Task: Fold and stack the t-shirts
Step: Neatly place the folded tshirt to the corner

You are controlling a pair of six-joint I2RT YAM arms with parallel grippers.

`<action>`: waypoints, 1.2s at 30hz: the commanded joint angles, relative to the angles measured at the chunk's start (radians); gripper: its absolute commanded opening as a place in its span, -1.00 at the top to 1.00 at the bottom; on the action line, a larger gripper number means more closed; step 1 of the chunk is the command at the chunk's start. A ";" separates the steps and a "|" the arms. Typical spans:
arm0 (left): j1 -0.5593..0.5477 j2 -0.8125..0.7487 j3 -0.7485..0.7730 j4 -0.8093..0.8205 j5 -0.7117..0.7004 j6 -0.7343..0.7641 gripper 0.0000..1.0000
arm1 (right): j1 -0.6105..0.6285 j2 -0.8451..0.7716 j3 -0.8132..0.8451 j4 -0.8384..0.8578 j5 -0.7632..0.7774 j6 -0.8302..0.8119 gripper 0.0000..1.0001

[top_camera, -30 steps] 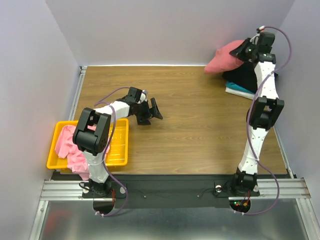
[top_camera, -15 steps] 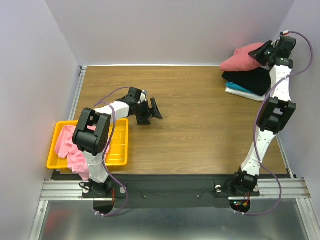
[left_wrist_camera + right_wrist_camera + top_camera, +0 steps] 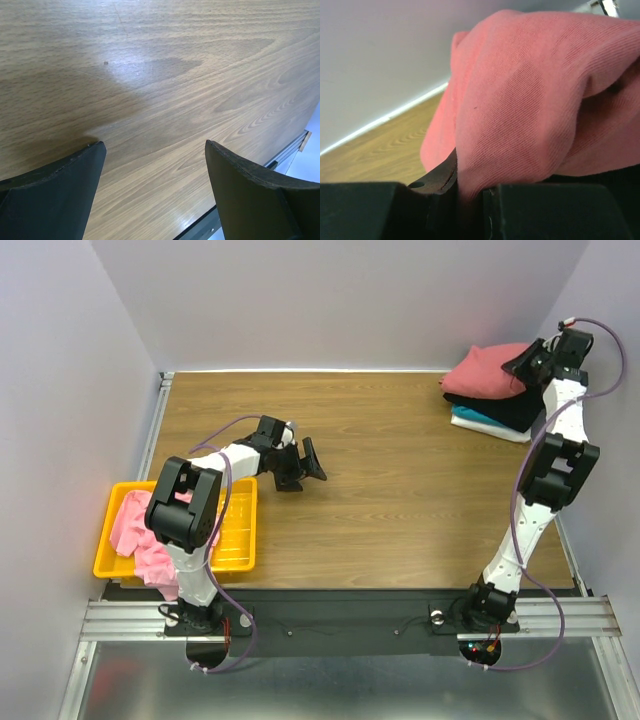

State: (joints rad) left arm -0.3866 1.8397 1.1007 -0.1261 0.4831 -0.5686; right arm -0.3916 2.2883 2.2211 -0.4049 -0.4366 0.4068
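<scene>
You are working over a wood-grain table [image 3: 400,500] boxed in by pale lavender walls [image 3: 350,300], with a metal rail [image 3: 350,615] along the near edge.

Your right gripper [image 3: 522,362] is up in the far right corner, clenched on the dusty-red t-shirt [image 3: 485,372]. The folded bundle runs sideways along the back wall. Its pinched end is at the fingers and its rounded end points away to the gripper's left. It lies on the black t-shirt [image 3: 505,410], which is just below the gripper and sits on a teal layer [image 3: 472,420].

The right wrist view shows what the overhead one cannot: red cloth drawn down between the fingers [image 3: 427,205].

Your left gripper [image 3: 303,471] hangs released over bare wood. Its wrist view shows only grain between the two spread fingers [image 3: 55,195].

Behind it, toward its base, the light pink t-shirt [image 3: 135,530] is heaped in the yellow basket [image 3: 240,530], spilling over the near rim.
</scene>
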 commanded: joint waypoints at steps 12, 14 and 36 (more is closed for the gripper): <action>-0.029 0.012 -0.050 -0.204 -0.078 0.009 -0.90 | -0.006 -0.182 -0.095 0.064 0.248 -0.178 -1.00; -0.029 0.004 -0.041 -0.205 -0.081 0.004 -0.90 | -0.006 -0.229 -0.124 0.066 0.286 -0.201 -1.00; -0.049 -0.243 0.059 -0.213 -0.216 0.036 -0.90 | 0.100 -0.791 -0.719 0.081 0.179 -0.037 -1.00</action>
State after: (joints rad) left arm -0.4149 1.6985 1.1172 -0.3309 0.3233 -0.5549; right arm -0.3737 1.5776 1.5986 -0.3630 -0.1814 0.3069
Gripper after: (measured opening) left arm 0.949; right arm 0.998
